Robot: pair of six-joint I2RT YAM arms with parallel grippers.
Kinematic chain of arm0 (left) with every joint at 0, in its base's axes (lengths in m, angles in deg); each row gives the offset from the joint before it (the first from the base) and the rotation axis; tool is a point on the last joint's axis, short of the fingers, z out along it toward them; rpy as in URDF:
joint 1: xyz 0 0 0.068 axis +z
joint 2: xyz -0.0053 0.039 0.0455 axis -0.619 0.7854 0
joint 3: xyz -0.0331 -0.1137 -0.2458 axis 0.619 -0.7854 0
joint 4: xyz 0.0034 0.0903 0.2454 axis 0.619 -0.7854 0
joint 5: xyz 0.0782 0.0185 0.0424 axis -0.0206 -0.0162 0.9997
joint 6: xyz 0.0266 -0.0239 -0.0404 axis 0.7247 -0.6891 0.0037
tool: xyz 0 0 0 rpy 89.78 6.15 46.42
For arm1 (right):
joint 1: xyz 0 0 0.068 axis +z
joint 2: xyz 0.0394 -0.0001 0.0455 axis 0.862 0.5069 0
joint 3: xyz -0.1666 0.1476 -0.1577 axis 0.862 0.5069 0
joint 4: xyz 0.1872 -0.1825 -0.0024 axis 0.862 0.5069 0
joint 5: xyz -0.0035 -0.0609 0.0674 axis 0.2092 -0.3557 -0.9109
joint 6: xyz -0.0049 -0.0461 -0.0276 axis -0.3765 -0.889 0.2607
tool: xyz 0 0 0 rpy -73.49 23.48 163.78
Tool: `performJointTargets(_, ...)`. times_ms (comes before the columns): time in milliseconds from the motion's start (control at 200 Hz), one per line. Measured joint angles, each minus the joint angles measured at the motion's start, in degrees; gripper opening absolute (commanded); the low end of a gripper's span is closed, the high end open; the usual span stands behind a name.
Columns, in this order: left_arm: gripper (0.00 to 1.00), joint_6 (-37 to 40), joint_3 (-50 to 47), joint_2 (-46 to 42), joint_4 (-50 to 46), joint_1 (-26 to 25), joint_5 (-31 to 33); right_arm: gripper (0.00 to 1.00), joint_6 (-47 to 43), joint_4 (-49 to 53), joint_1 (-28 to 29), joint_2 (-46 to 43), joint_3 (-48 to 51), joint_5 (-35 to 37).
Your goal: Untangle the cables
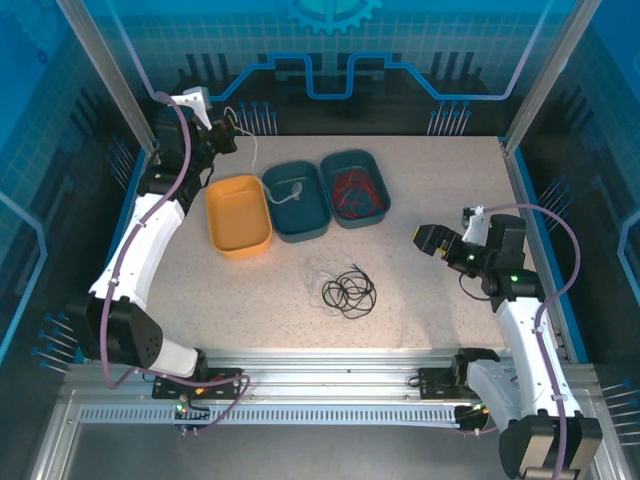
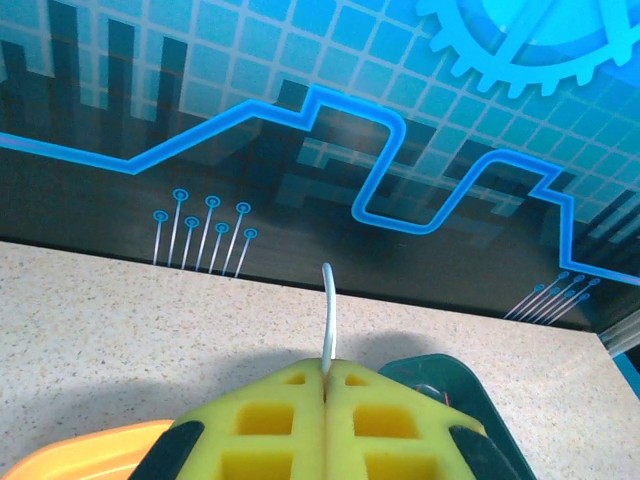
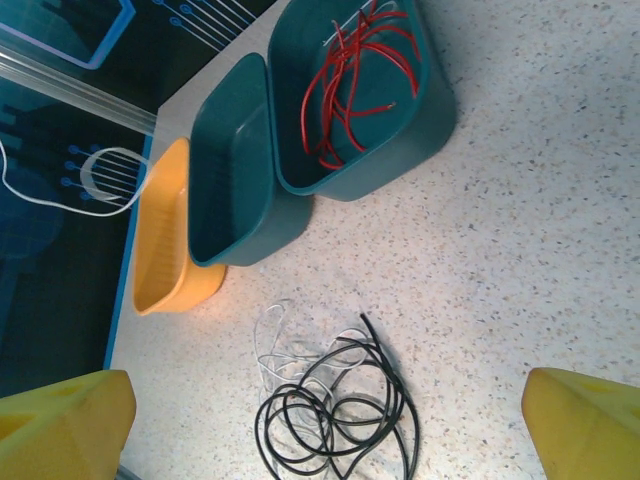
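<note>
Left gripper [image 2: 325, 382] is clamping yellow foam fingers [image 2: 270, 420] on thin white wire [image 2: 327, 310] at top-view upper left, right gripper [image 1: 431, 240] is holding fingers apart, black looped wire [image 3: 335, 420] is lying mid-frame on speckled tabletop [image 3: 520, 250], red wire [image 3: 350, 90] is curling inside rounded teal tub [image 3: 432, 110].

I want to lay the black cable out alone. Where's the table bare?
Bare speckled tabletop: right of the teal plastic tub holding the red cable, and in front of the orange plastic tub, left of the coiled black cable. Crowded: the tubs.

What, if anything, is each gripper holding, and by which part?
Left gripper: white cable, pinched near one end. Right gripper: nothing, jaws open.
</note>
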Motion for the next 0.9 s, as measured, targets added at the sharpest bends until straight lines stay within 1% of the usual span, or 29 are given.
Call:
performJointTargets(225,0.0,-1.29,-0.04,0.0,1.05,-1.27,-1.92,1.0,0.04,0.57,1.38,0.02,-0.11,1.97)
performJointTargets(660,0.0,-1.29,-0.57,1.33,1.2,-3.96,-2.84,1.0,0.13,1.38,3.67,1.49,-0.46,5.07)
performJointTargets(901,0.0,-1.09,-1.27,5.07,-0.22,-7.15,-2.82,1.0,-0.04,6.19,6.05,3.26,-2.47,11.08)
